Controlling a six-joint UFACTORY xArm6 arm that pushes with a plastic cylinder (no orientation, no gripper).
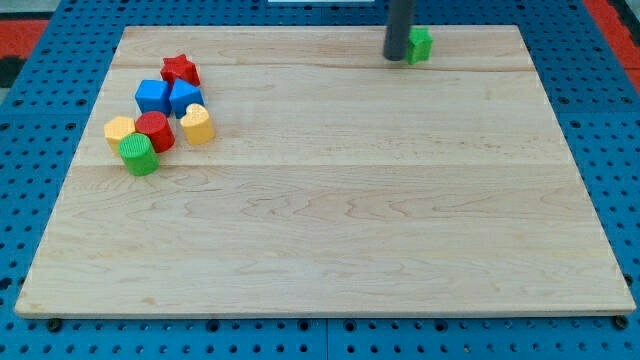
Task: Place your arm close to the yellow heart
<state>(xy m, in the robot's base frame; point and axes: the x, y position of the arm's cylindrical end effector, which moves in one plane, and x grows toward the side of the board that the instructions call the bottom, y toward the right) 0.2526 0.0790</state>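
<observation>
**A:** Camera view only, so one pass. Where is the small yellow heart-shaped block (197, 125)?

**B:** Near the view's left on the pale wooden board (330, 230), at the right edge of a cluster. A red cylinder (155, 130) sits just beside it on its left, a blue block (185, 97) just above. Also in the cluster: a blue cube (152, 95), a red star (181, 69), a yellow block (119, 129) and a green cylinder (138, 154).

**A:** And my tip (397, 57)?

**B:** At the view's top, well apart from the heart, touching or just beside a green block (419, 44). No fingers here, only a plain rod, so nothing to open or close.

**A:** How would the heart handle?

**B:** Judging by looks: light, rigid, likely to slide easily. No taking hold; approach its free right side, stopping short.

**A:** Orientation?

**B:** Lobes seem toward the view's top, point toward the bottom; I cannot be sure. Long axis is hard to tell.
</observation>
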